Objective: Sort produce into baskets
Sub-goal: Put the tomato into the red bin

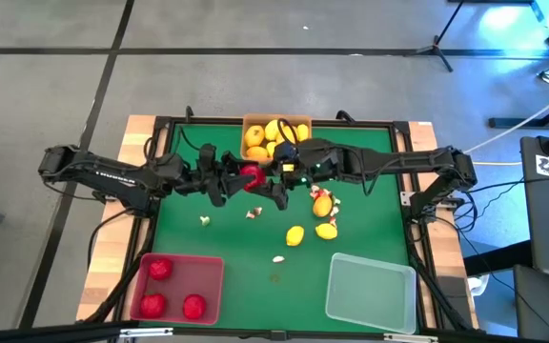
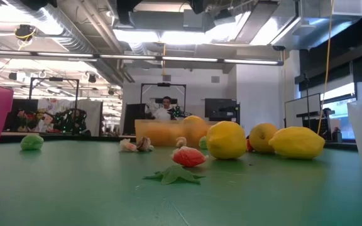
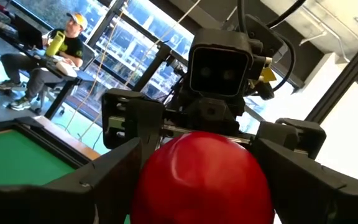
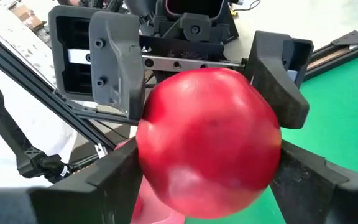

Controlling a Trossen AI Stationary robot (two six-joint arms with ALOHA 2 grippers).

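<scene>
Green bench (image 1: 370,195) first, then three baskets: red basket (image 1: 208,276) at the near left corner, clear basket (image 1: 370,291) at the near right, orange basket (image 1: 298,122) at the far edge.

Both arms meet mid-bench over one red fruit (image 1: 250,175), held above the surface in front of the orange basket. Left tool (image 1: 239,178) and right tool (image 1: 267,181) each have fingers on either side of it, looks like a handover. In the right wrist view the red fruit (image 4: 210,143) sits between the left fingers (image 4: 114,62), pinched. In the left wrist view the right arm's fingers flank it too. Whether both are truly clamping, cannot tell for the right.

Handling guess: hard smooth hollow plastic, light, slippery, round, so it could roll out. Best gripped across the widest part.

Counts:
- red fruits: three in the red basket, one held
- yellow fruits: about five in the orange basket, roughly three loose (image 1: 295,235) at centre right
- small whitish bits (image 1: 205,220): about eight scattered
- clear basket: nothing visible inside
</scene>
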